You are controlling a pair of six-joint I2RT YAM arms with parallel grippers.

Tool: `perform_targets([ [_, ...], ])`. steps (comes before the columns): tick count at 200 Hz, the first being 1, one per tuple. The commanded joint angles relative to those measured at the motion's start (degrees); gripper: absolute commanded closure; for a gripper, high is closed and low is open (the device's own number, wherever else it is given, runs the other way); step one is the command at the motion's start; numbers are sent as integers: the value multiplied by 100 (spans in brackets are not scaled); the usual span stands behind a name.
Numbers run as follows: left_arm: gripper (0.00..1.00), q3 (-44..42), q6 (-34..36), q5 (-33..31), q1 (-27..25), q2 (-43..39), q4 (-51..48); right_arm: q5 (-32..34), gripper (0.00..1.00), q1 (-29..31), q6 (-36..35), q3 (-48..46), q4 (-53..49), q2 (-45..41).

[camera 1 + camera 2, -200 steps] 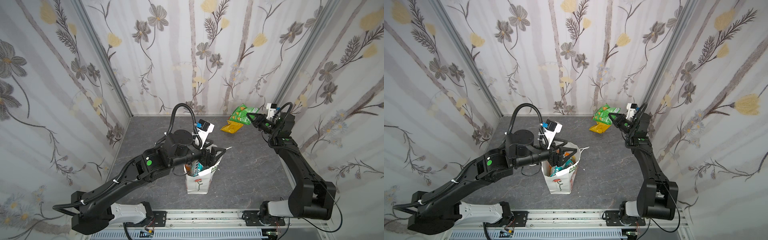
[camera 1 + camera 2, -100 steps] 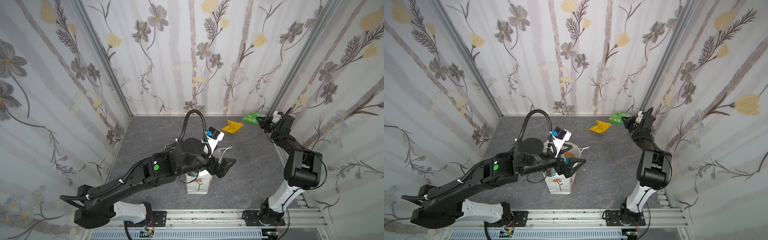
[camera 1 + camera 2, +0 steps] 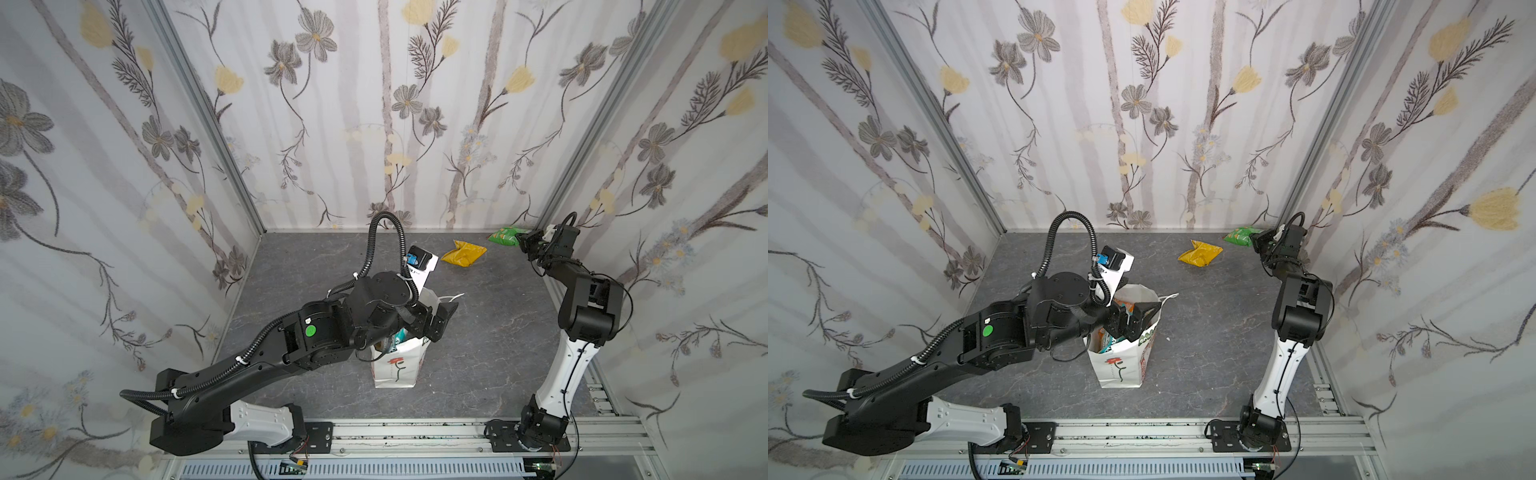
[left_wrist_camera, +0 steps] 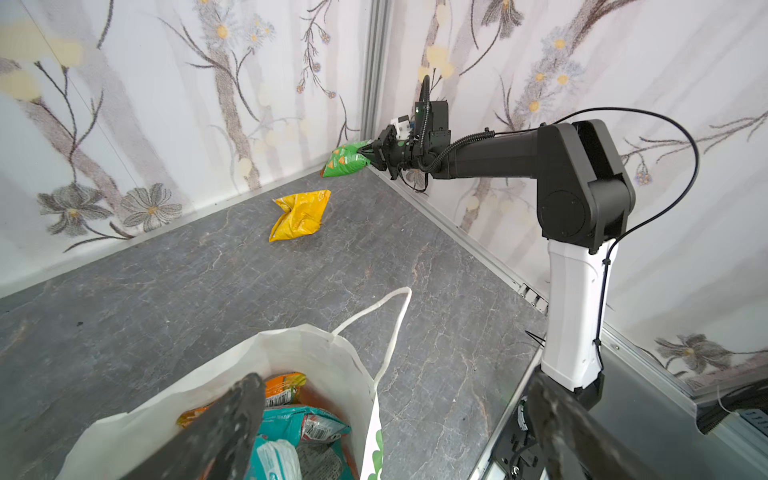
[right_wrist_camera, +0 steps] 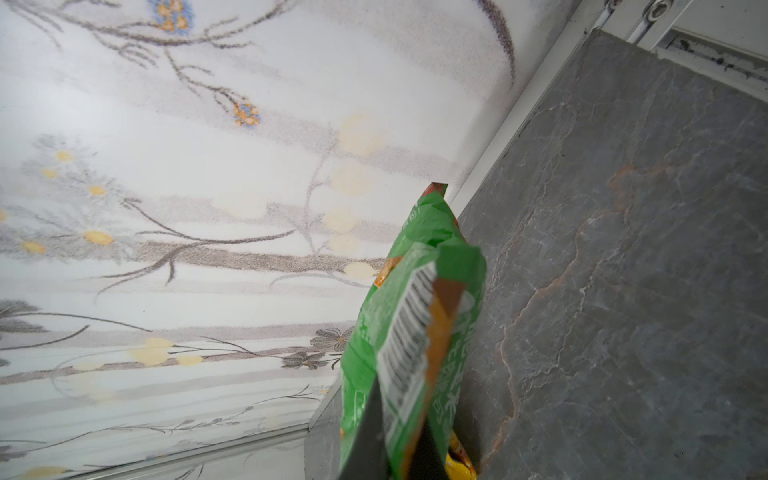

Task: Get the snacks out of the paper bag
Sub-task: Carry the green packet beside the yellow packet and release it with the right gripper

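Left wrist view, out: yellow packet (image 4: pixel 300 214).
Bagged: teal packets (image 4: pixel 301 427), orange packets (image 4: pixel 286 384).
Right tool (image 4: pixel 368 152): is clamped on green packet (image 4: pixel 343 161).
Left tool (image 4: pixel 392 384): is spread apart.

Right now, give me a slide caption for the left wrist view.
Open left claw at the bag, snacks inside; right claw grips the green packet, yellow packet on the table.

Lab robot cell: floral-wallpaper panels (image 3: pixel 374 104) in aluminium framing (image 3: pixel 208 116), left arm (image 3: pixel 257 365) and right arm (image 3: pixel 569 365) bolted to front rail (image 3: pixel 415 432), grey stone-look bench (image 3: pixel 498 332).
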Motion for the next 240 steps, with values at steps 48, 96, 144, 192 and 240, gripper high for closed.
perform_targets([
  [48,0,76,236,-70,306,229,22,70,88,20,-191,426,-627,593],
  [96,0,-13,161,90,410,231,78,300,73,52,-415,402,-1068,625],
  [144,0,2,22,147,426,195,-65,918,46,39,-617,-92,-1269,85],
  [192,0,-53,-66,121,433,84,-268,1017,12,16,-649,-681,-1079,-642],
  [240,0,-293,-208,-192,440,-94,-416,749,8,75,-489,-1477,-460,-1929],
])
